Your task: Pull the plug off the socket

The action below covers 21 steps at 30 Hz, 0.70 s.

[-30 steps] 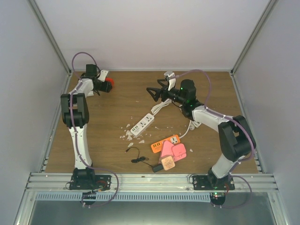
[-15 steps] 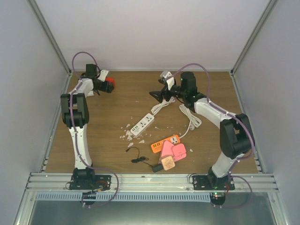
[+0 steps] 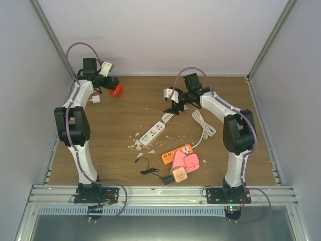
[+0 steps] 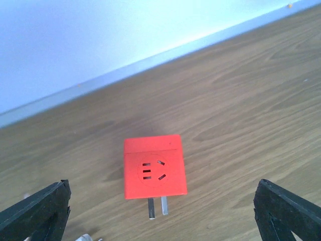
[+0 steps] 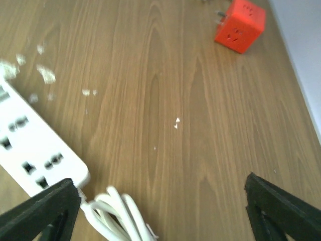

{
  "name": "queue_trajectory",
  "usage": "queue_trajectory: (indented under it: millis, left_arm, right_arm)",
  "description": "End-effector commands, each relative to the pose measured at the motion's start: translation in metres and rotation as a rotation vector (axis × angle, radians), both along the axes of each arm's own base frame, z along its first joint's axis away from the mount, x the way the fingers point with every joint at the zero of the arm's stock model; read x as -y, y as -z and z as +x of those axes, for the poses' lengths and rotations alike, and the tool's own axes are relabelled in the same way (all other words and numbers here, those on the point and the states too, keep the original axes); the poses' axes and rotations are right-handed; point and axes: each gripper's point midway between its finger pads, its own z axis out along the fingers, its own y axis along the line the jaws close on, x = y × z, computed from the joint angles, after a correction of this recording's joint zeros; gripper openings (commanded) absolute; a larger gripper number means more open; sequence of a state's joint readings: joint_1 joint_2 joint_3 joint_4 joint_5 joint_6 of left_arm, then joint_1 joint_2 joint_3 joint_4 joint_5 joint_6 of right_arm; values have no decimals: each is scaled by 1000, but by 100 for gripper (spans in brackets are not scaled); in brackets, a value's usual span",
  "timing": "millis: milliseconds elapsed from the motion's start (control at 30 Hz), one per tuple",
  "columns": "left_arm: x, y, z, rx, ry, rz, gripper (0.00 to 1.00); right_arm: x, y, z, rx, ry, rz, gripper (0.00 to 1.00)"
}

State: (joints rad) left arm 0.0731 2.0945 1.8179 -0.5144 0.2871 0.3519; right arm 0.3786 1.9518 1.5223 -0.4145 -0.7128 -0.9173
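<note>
While the red cube adapter (image 4: 154,168) lies free near the far left corner of the table (image 3: 125,115), just ahead of the wide-spread left gripper (image 4: 161,201), a low withdrawal could knock it; the right gripper (image 5: 158,183) is likewise spread.
</note>
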Motion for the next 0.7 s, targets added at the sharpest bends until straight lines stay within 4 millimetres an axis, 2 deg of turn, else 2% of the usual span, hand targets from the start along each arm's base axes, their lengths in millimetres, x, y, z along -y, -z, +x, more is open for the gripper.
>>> queue_trajectory:
  millis: [0,100,367,500,667]
  left_arm:
    - [6,-32,-9,77,34,-16,99]
    - [10,-39,-17,83,43,-37,99]
    - [21,-47,-35,71,69,-97,99]
    - [25,-45,-42,59,76,-122,99]
    - [26,-42,-47,46,72,-131,99]
  right_arm:
    - [17,35,-7,73,-181,-186,85]
    - [22,48,-5,116,-247,-250,78]
    - [27,81,8,135,-324,-353,66]
    - [26,94,18,140,-320,-373,63]
    - [24,109,21,138,-332,-397,56]
